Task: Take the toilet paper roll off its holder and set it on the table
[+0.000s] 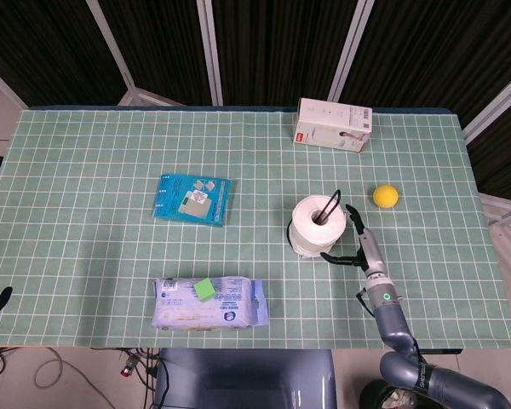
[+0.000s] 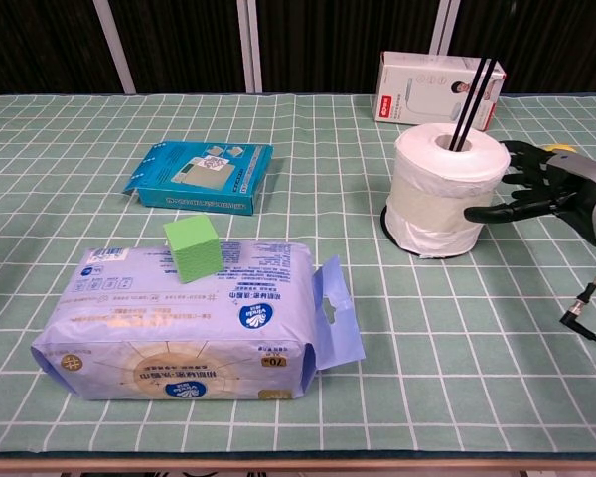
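Beside the toilet paper roll (image 2: 449,189) on its holder (image 2: 474,97), the right hand (image 2: 536,189) spreads its fingers, close to the roll's side, gripping nothing.

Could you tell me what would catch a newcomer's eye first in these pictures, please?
The white toilet paper roll stands upright on its black holder right of the table's centre, with the right robot hand open right beside it, fingers spread towards its side. Next comes the green cube sitting on the pale purple wet wipes pack at the table's near edge.
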Robot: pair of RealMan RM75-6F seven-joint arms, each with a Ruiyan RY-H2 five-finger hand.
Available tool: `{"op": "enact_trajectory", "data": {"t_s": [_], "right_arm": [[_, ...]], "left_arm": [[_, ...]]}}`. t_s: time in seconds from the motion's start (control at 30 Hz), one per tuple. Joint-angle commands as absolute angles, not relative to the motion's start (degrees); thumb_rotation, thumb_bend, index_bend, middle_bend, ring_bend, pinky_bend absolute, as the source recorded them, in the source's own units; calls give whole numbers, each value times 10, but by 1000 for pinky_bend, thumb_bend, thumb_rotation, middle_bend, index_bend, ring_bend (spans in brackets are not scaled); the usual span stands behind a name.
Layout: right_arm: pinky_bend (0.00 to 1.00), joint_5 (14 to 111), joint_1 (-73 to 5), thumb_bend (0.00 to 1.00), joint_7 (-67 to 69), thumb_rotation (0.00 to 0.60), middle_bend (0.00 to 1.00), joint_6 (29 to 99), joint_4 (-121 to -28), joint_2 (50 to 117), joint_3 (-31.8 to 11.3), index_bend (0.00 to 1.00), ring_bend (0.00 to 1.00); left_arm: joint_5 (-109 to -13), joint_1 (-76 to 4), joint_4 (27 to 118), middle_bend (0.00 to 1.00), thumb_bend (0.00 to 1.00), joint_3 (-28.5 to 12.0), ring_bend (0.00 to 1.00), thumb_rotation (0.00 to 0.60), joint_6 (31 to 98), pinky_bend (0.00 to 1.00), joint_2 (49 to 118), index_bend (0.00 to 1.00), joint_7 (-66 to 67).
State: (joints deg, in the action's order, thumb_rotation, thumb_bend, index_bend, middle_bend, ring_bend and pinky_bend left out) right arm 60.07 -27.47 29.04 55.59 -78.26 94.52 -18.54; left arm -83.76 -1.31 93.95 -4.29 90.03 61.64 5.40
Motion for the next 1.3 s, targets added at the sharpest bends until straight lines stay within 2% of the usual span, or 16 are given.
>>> {"op": "enact_trajectory", "data": {"t_s": [0.03, 1.0, 1.1, 1.2, 1.3], "right_arm": [[0, 584, -286, 0, 282, 600, 0, 543, -772, 959, -196, 0, 0], [0, 496, -344, 0, 234, 600, 0, 491, -724, 1027, -251, 2, 0], [1, 489, -347, 0, 225, 600, 57, 504, -715, 1035, -258, 71, 40], [22, 490, -346, 0, 223, 600, 168, 523, -713, 1043, -264, 170, 139], [36, 488, -344, 0, 214, 600, 206, 538, -713, 1047, -267, 223, 177]], "left_arm": [[-835, -13, 939, 0, 222, -44, 0, 600, 900, 0, 616, 41, 53], [-827, -14, 940, 0, 222, -45, 0, 600, 893, 0, 612, 41, 45], [-825, -14, 940, 0, 222, -46, 0, 600, 894, 0, 612, 41, 44], [-826, -14, 940, 0, 223, -46, 0, 600, 894, 0, 611, 41, 43], [-826, -14, 940, 0, 223, -46, 0, 600, 894, 0, 611, 41, 43]]}}
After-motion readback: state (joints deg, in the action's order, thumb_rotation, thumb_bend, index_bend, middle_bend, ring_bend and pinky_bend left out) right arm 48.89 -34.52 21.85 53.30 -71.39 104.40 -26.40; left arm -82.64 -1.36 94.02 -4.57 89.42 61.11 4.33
